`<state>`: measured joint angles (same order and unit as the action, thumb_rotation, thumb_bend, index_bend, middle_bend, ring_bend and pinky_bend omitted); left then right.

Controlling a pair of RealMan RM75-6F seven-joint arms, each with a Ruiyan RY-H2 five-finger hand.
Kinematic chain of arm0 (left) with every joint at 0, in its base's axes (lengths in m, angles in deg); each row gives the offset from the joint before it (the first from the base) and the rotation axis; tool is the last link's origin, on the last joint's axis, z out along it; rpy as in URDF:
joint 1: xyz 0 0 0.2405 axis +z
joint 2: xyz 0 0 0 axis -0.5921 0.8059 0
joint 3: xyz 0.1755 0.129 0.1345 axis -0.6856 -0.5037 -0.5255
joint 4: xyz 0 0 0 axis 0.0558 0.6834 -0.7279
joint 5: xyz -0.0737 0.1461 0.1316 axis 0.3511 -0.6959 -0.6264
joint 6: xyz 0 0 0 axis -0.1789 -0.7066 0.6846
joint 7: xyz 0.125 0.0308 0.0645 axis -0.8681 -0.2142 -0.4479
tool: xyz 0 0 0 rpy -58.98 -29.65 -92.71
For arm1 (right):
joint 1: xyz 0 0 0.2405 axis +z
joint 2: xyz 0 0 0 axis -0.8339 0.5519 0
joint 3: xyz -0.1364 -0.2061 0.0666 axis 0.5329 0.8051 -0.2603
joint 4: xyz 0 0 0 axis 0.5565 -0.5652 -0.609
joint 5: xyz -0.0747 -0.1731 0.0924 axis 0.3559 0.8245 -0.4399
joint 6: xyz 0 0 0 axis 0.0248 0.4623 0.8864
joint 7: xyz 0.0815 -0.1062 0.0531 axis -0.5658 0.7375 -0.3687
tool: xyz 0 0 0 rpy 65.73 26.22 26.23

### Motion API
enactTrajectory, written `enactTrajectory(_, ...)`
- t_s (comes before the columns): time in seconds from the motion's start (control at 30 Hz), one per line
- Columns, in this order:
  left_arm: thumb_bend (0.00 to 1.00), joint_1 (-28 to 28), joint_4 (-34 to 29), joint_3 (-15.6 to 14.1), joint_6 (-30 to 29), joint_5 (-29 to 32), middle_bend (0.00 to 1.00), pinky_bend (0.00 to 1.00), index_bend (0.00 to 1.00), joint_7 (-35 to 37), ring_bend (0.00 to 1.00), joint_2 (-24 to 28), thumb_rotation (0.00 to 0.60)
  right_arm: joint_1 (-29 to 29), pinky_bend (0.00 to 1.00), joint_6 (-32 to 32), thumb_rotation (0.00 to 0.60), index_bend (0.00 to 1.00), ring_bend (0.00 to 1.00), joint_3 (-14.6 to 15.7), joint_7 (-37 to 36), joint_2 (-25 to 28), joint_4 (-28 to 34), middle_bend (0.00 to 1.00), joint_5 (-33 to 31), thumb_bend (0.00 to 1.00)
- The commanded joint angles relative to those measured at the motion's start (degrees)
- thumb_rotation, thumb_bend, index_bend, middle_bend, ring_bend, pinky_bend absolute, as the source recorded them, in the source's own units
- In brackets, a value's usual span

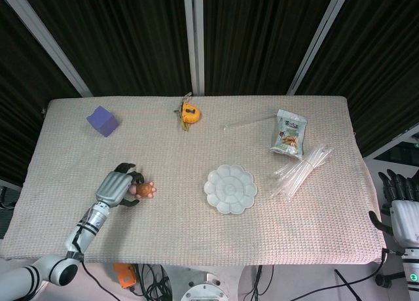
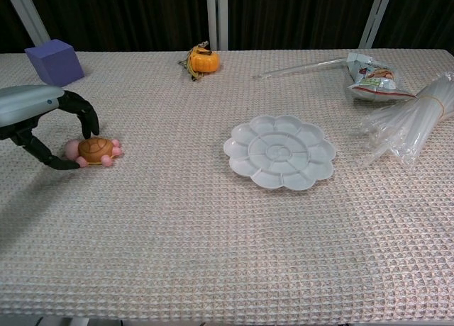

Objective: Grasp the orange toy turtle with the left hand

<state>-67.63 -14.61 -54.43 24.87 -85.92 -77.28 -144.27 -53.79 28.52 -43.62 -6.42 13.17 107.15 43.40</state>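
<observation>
while the left hand (image 2: 39,120) arches over the orange toy turtle (image 2: 92,150) on the table's (image 1: 196,235) left side, fingers apart and seemingly not gripping, the grasp looks unfinished, so closing around the shell comes next.

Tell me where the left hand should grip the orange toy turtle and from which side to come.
Grip the orange toy turtle across its domed shell, coming from the left, where the left hand already arches beside it. The turtle sits flat and upright on the table, so fingers above and the thumb low in front could probably pinch the shell's sides.
</observation>
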Motion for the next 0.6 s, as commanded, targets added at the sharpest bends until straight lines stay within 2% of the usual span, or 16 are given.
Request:
enactTrajectory(0.03, 0.16, -0.3, 1.2, 0.0, -0.6, -0.9, 0.41, 0.14, 0.41, 1.1, 0.11, -1.1, 0.6, 0.1, 0.0, -0.2, 0.6, 0.0, 0.0, 0.0, 0.2, 0.0, 0.1, 0.0, -0.1, 0.21)
enactTrajectory(0.2, 0.16, -1.0, 5.1, 0.2, -1.0, -2.2, 0.4, 0.14, 0.41, 3.9, 0.11, -3.6, 0.6, 0.2, 0.0, -0.6, 0.6, 0.0, 0.0, 0.0, 0.3, 0.0, 0.1, 0.0, -0.6, 0.21)
enactTrajectory(0.3, 0.2, -1.3, 7.0, -0.1, -0.3, -2.3, 0.42, 0.14, 0.42, 4.5, 0.11, -4.6, 0.6, 0.1, 0.0, -0.7, 0.6, 0.0, 0.0, 0.0, 0.2, 0.2, 0.1, 0.0, -0.7, 0.21)
enactTrajectory(0.43, 0.27, -1.3, 8.9, 0.1, -1.2, -2.6, 0.5, 0.15, 0.49, 4.7, 0.13, -5.9, 0.6, 0.1, 0.0, -0.8, 0.6, 0.0, 0.0, -0.1, 0.0, 0.3, -0.1, 0.0, -1.0, 0.21)
enactTrajectory(0.6, 0.34, -1.3, 11.1, 0.2, -2.8, -3.1, 0.66, 0.15, 0.65, 3.7, 0.24, -7.6, 0.6, 0.3, 0.0, -1.4, 0.6, 0.0, 0.0, 0.0, 0.0, 0.3, 0.0, 0.0, -1.1, 0.21)
